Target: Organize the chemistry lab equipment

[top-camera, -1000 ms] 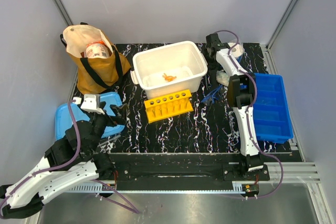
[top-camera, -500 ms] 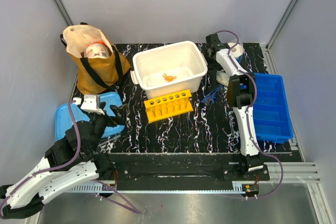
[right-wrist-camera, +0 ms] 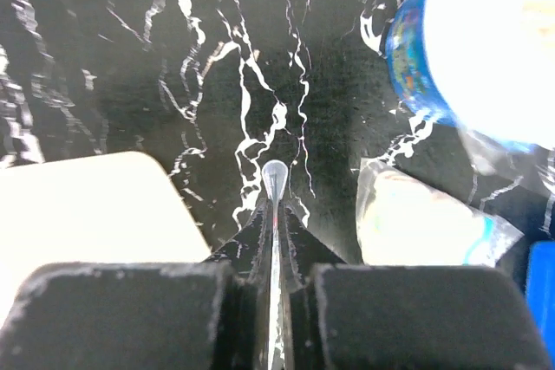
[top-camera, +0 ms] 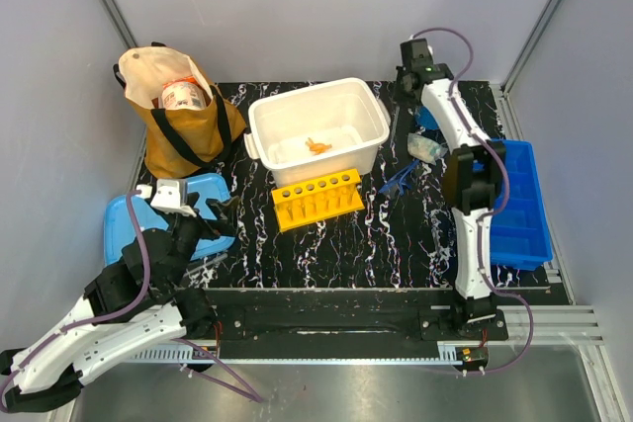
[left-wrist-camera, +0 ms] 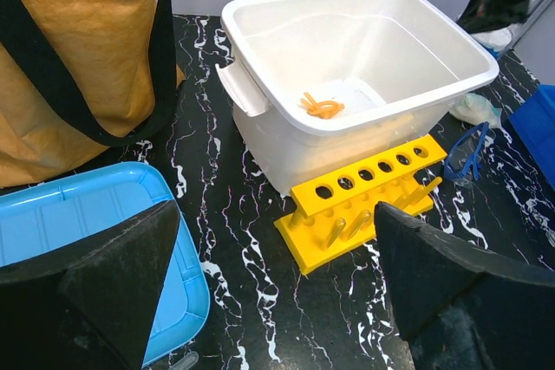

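Black marbled surface (top-camera: 396, 234) is stretching under everything. Near the overhead view's upper right, the right jaws are pinching a thin clear tube (right-wrist-camera: 275, 181) along its shaft; it is probably handling light, slick and brittle, wanting gentle pressure. Left jaws are gaping, empty.

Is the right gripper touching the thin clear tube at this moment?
Touching. The right wrist view shows the right gripper with its jaws closed on the thin clear tube, no gap on either side, and the tube's rounded tip poking out ahead of them.
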{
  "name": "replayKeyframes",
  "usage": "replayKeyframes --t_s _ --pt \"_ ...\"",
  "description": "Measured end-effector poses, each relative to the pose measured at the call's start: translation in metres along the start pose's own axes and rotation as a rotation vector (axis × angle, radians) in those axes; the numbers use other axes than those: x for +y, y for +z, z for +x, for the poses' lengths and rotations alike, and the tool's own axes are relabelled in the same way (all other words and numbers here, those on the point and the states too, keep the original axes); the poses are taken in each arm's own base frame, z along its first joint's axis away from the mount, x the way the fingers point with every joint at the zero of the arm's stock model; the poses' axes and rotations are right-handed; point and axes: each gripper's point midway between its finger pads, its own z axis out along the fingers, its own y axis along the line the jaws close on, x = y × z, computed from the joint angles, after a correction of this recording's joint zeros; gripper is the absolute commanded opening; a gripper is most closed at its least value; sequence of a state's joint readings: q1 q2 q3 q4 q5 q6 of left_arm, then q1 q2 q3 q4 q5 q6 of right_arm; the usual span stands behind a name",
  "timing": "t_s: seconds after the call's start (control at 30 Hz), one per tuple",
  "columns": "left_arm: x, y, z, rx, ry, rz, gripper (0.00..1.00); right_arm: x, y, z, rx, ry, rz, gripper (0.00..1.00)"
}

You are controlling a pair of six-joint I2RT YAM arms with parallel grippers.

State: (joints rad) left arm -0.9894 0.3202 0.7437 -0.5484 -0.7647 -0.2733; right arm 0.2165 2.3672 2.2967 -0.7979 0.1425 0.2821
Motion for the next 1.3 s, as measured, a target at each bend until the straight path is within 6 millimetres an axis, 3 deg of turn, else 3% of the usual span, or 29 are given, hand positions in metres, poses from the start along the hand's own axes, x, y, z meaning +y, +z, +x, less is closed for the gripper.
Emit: replayKeyframes --t_s 0.17,0.33,0.53,0.67,0.87,1.0,1.3 --pt "-0.001 0.0 0.0 0.002 0.001 0.004 0.99 -0.008 -0.068 -0.027 -0.108 0.05 -0.011 0.08" --pt "-0.004 0.001 0.002 0.011 0.007 0.012 0.99 -0.041 -0.117 -0.022 -0.161 0.131 0.017 0.07" --pt "-0.006 0.002 0.004 0.018 0.011 0.024 0.99 -0.137 -0.148 0.012 -0.156 0.329 0.159 0.07" --pt "-0.008 0.002 0.004 0.021 0.01 0.032 0.99 -0.205 -0.181 0.037 -0.183 0.493 0.265 0.07" --pt "-0.012 0.002 0.005 0.025 0.008 0.053 0.99 -0.273 -0.237 0.063 -0.286 0.699 0.396 0.08" --pt "-0.014 0.001 0.005 0.027 0.01 0.066 0.99 -0.295 -0.245 0.087 -0.287 0.783 0.451 0.07" --pt "-0.016 0.001 0.005 0.03 0.018 0.081 0.99 -0.308 -0.209 0.164 -0.143 0.938 0.529 0.07"
